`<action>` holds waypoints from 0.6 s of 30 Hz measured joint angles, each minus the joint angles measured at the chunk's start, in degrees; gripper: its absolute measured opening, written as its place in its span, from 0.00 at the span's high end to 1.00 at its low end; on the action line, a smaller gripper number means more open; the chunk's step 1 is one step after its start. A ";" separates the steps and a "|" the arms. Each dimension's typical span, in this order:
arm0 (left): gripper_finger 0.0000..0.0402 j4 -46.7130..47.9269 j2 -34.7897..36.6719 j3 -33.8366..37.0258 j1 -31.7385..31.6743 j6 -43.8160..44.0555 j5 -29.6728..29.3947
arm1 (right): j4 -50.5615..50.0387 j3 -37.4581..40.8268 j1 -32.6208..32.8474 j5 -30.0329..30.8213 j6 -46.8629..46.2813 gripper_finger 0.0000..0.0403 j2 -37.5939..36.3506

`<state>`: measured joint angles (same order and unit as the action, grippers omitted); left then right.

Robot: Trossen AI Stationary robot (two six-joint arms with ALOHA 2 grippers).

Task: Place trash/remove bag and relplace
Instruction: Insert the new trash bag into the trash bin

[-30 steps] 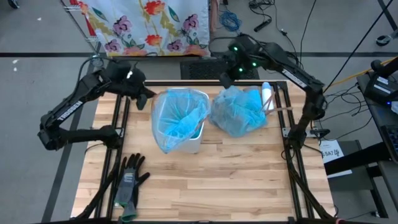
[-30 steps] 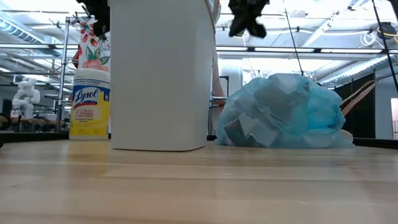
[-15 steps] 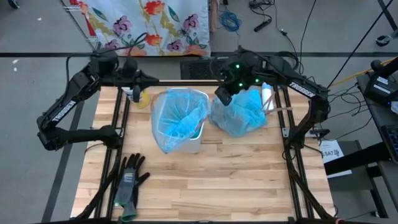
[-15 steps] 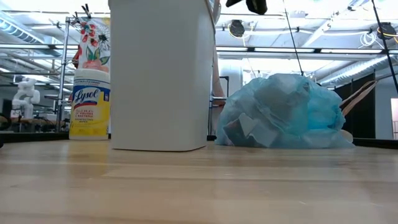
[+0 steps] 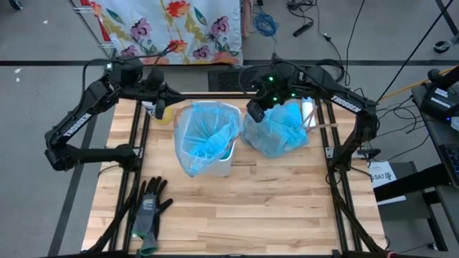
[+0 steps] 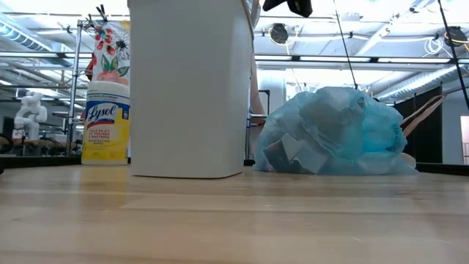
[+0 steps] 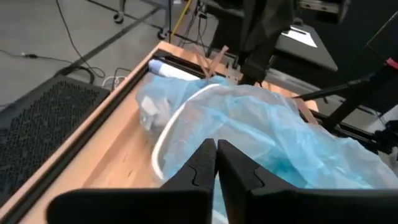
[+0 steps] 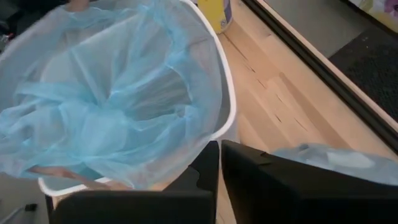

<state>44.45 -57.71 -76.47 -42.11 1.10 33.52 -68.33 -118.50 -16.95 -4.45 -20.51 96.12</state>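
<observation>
Left gripper (image 5: 159, 92) sits upper left of the high view over the back table rail, fingers pressed together with nothing between them per the left wrist view, beside a yellow wipes canister (image 5: 164, 113) at the back left corner. Gloves (image 5: 149, 206) lie lower left, well apart from the work. The white bin (image 5: 215, 159) stands center-left with a fresh blue liner (image 5: 208, 132) draped over its rim, part of it bunched and sagging inside, so the step in hand looks like seating the new liner: best done by pinching the loose film near the rim and pulling it outward and down over the edge, not pushing into the bin. Right gripper (image 5: 255, 109) hovers just right of the bin's upper rim, above the gap between bin and the full trash bag (image 5: 276, 129), fingers closed and holding nothing in the right wrist view. That bag holds the trash and rests on the table upper center-right, touching or nearly touching the bin. Room is tight between bin and bag and along the back rail; the front half of the table (image 5: 272, 208) is open.
</observation>
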 joint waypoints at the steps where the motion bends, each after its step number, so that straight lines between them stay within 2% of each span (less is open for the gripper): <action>1: 0.93 0.03 -0.24 0.00 0.02 0.04 -0.23 | -0.24 0.00 -0.17 0.00 -0.31 0.96 0.16; 6: 0.79 0.15 -1.34 0.00 0.00 2.79 -3.15 | -0.47 0.00 -0.27 -0.02 -2.77 0.87 1.43; 10: 0.69 0.36 -2.24 0.00 0.00 2.96 -3.22 | -0.59 0.02 -0.27 -0.34 -4.76 0.81 2.63; 18: 0.66 3.40 -5.68 0.00 0.26 2.97 -3.35 | -1.36 0.02 -0.20 -0.38 -7.43 0.78 2.84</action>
<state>47.85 -63.39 -76.46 -41.85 4.08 30.17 -69.69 -118.48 -17.15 -4.83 -27.94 98.96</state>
